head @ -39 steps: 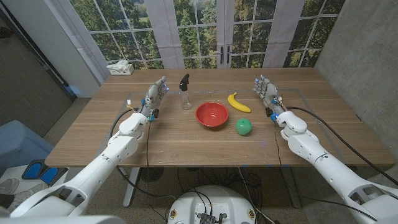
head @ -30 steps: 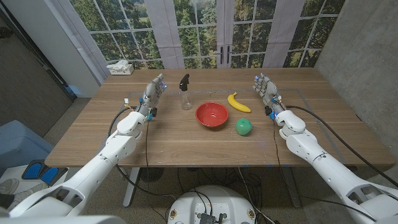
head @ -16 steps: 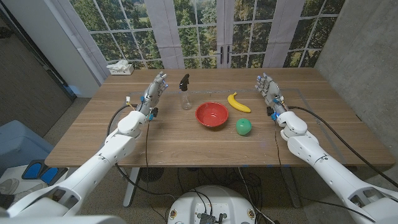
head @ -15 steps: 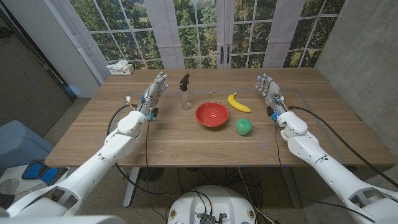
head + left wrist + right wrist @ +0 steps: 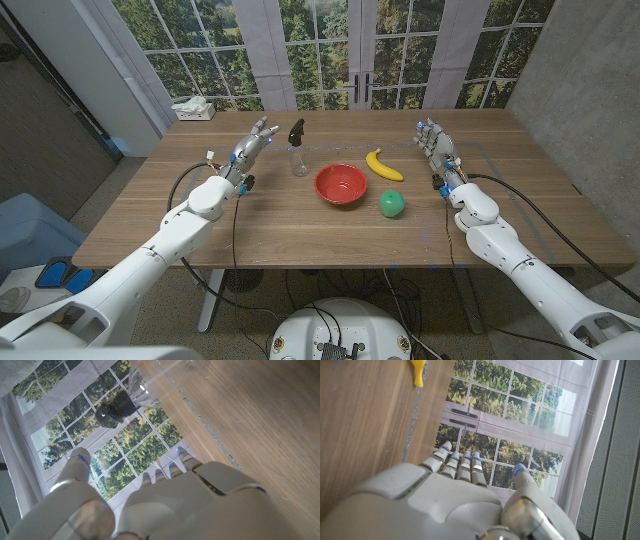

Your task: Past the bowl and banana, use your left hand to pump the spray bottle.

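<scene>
The wooden table [image 5: 300, 225] carries everything, the robot's arms reaching in over its near corners; the left hand [image 5: 252, 143] is raised above the far left part of the top, fingers spread and holding nothing, just beside the spray bottle [image 5: 297, 148] but not touching it; the right hand [image 5: 437, 148] stands over the far right part, fingers loosely apart and empty, well apart from the bottle; the red bowl [image 5: 340, 184] sits near the middle, with the yellow banana [image 5: 381, 165] beyond it to the right, its long axis running diagonally across the table; a green ball [image 5: 391, 204] lies just right of the bowl; the bottle stands upright beyond the bowl to the left, long axis vertical, clear body below, black trigger head on top; which way the nozzle points I cannot tell.
</scene>
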Controlling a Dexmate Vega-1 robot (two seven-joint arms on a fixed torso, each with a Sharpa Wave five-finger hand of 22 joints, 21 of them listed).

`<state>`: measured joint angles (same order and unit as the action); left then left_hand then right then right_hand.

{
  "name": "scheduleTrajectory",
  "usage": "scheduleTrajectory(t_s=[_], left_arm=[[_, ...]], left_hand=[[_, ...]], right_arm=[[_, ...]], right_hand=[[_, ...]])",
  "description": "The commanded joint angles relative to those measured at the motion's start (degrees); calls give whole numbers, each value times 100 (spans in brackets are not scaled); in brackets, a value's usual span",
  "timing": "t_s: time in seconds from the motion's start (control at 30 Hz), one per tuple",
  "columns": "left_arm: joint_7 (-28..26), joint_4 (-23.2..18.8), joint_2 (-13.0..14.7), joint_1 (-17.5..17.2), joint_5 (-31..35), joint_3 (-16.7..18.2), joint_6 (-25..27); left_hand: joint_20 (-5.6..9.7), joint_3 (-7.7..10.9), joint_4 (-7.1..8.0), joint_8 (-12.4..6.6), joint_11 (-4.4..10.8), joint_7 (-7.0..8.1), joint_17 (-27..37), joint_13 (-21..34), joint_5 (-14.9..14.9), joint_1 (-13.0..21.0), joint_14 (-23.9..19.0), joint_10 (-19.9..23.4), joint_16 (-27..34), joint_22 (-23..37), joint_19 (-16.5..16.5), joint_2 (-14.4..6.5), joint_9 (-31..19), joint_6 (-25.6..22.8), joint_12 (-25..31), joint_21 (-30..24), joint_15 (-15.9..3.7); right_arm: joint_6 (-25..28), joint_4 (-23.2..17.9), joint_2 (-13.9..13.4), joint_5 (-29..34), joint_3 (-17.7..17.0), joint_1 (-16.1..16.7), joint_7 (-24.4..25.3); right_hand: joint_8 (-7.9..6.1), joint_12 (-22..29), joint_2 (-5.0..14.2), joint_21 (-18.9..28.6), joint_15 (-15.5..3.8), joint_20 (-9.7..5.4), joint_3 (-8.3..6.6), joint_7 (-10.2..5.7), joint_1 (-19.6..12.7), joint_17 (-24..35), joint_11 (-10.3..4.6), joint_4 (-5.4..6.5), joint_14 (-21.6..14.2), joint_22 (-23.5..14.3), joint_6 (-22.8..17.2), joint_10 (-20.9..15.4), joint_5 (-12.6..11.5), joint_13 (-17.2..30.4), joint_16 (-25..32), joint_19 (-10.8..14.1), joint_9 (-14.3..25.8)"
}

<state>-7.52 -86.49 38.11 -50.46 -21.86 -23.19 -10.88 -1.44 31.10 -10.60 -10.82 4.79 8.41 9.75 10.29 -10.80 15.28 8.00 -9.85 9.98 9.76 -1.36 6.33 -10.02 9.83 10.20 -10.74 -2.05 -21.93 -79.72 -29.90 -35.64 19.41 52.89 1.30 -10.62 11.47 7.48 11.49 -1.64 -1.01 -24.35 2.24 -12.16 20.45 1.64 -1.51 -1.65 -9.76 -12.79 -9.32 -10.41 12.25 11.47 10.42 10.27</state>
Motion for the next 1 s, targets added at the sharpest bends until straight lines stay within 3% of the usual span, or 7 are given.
scheduleTrajectory(t_s=[0.03, 0.43, 0.57, 1.0], left_arm=[[-453, -475, 256, -98, 622, -79, 458], [-788, -831, 327, -59, 1166, -203, 1004], [-949, -977, 342, -48, 1406, -260, 1236], [-1101, -970, 187, 50, 1697, -434, 1445]], left_hand=[[-65, -53, 8, -24, -54, 19, 21, 8, -77, 98, 9, -140, 38, 7, -2, 80, -31, 341, 45, -25, -24], [-102, -145, 6, -31, -66, -36, 24, 13, -228, 311, 8, -160, 40, 5, -103, 264, -37, 428, 58, -44, 68], [-115, -157, 8, -34, -62, -42, 24, 14, -258, 367, 4, -164, 41, 5, -115, 283, -37, 443, 59, -43, 81], [-71, -188, 13, -50, -36, -68, 24, 14, -338, 536, 14, -170, 36, 6, -135, 311, -39, 465, 65, -37, 78]], right_arm=[[-75, -343, -95, 116, -36, 259, 146], [-372, -424, -76, 131, -68, 401, 54], [-487, -332, -32, -52, -59, 356, -240], [-296, -426, -166, -146, -48, 340, -419]], right_hand=[[-53, 32, -33, 20, 51, 45, 23, -25, 25, 2, -3, -32, -35, -31, -61, -64, 22, 3, 43, -7, 10], [-52, 42, -36, 15, 61, 61, 39, -14, 40, -19, -4, -52, -41, -32, -74, -99, 23, -5, 51, -10, 11], [-54, 42, -36, 14, 66, 68, 43, -16, 45, -24, 9, -57, -41, -32, -83, -103, 24, -6, 51, -12, 11], [-38, 27, -57, -7, 130, 149, 73, -14, 75, -48, 13, -78, 7, -33, -56, -74, 27, -14, 39, -63, 11]])
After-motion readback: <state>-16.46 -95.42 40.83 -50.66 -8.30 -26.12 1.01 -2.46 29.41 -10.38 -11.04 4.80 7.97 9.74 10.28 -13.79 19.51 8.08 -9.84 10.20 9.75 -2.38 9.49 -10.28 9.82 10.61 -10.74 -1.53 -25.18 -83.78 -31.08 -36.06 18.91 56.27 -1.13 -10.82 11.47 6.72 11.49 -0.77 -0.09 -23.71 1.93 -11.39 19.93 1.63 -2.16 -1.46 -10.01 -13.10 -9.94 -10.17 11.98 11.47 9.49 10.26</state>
